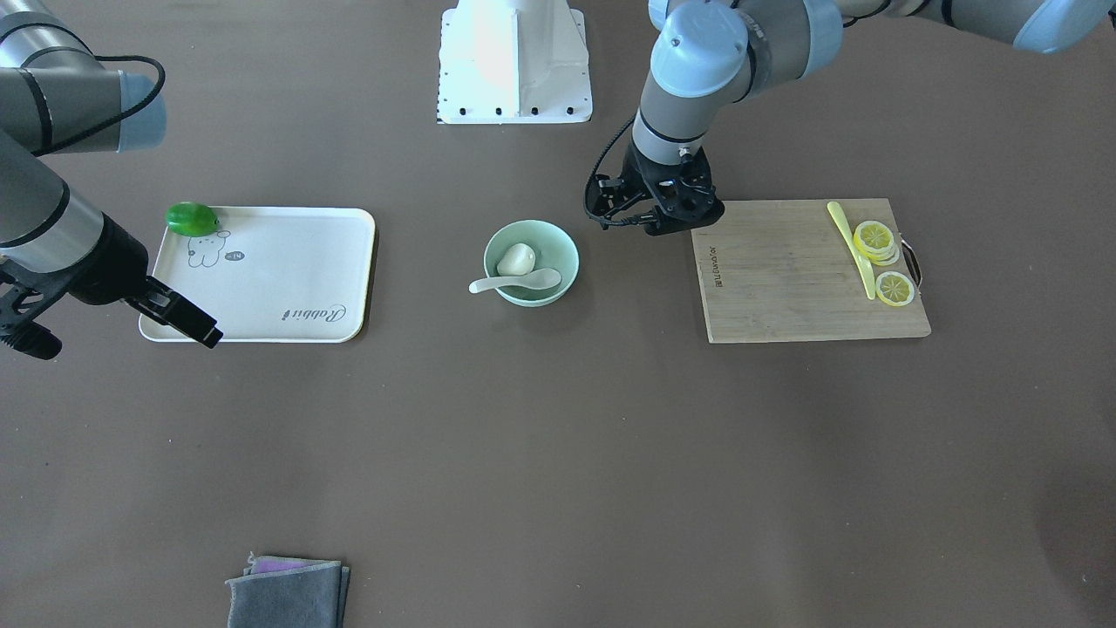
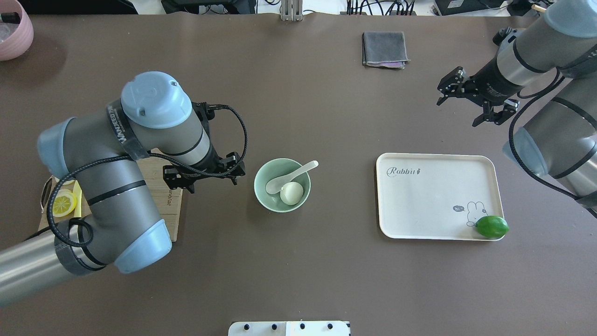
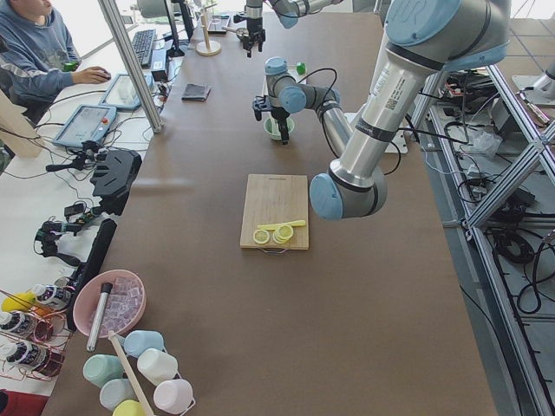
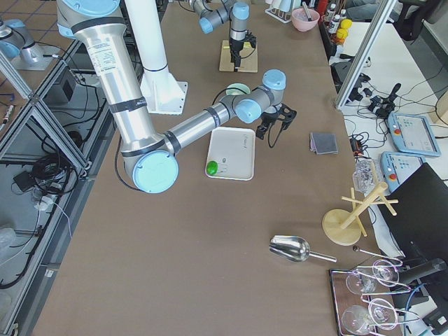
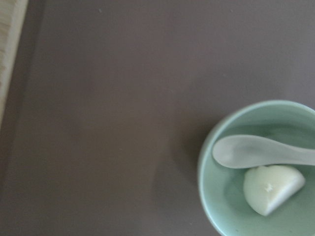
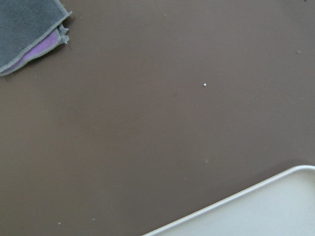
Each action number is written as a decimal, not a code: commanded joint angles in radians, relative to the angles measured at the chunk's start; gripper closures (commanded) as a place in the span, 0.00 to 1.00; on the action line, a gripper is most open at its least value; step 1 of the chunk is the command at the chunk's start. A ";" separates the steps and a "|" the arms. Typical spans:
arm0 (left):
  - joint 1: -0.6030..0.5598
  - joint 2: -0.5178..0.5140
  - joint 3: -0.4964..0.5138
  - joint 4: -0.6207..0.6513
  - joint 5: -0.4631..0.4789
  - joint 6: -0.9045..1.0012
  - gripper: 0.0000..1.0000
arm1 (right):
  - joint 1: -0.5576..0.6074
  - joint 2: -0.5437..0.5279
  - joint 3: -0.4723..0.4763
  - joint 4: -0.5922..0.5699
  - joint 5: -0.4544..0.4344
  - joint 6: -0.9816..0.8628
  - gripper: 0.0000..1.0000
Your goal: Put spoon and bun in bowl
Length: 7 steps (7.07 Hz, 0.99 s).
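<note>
Looking at the bun (image 2: 292,192) down inside the bowl (image 2: 258,184), snug against the scoop of the spoon (image 2: 294,175), with the spoon's handle poking out over the far rim. Reads like a finished job to me, or near enough, with nothing of the task left lying out on the surface. Got the left hand (image 2: 212,184) hovering just beside the bowl, between it and the board (image 1: 785,288), jaws spread wide and carrying nothing. Same story for the right hand (image 2: 457,111): spread open, empty, well apart from the bowl, out past the far corner of the tray (image 2: 419,205) with the lime (image 2: 491,227) on it. Guessing at the step in hand: letting go and backing off, no more grabbing needed. For the next move, nothing fancy, just lifting that left hand up and away without clipping the rim. Worth minding the overhanging handle too, since one bump there could probably flip the spoon right out.
</note>
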 commanded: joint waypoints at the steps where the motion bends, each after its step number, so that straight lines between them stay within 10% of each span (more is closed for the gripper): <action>1: -0.185 0.118 -0.006 0.058 -0.103 0.395 0.02 | 0.079 -0.044 -0.004 -0.150 -0.008 -0.446 0.00; 7: -0.612 0.308 0.171 0.063 -0.205 1.082 0.02 | 0.355 -0.192 -0.069 -0.289 0.001 -1.094 0.00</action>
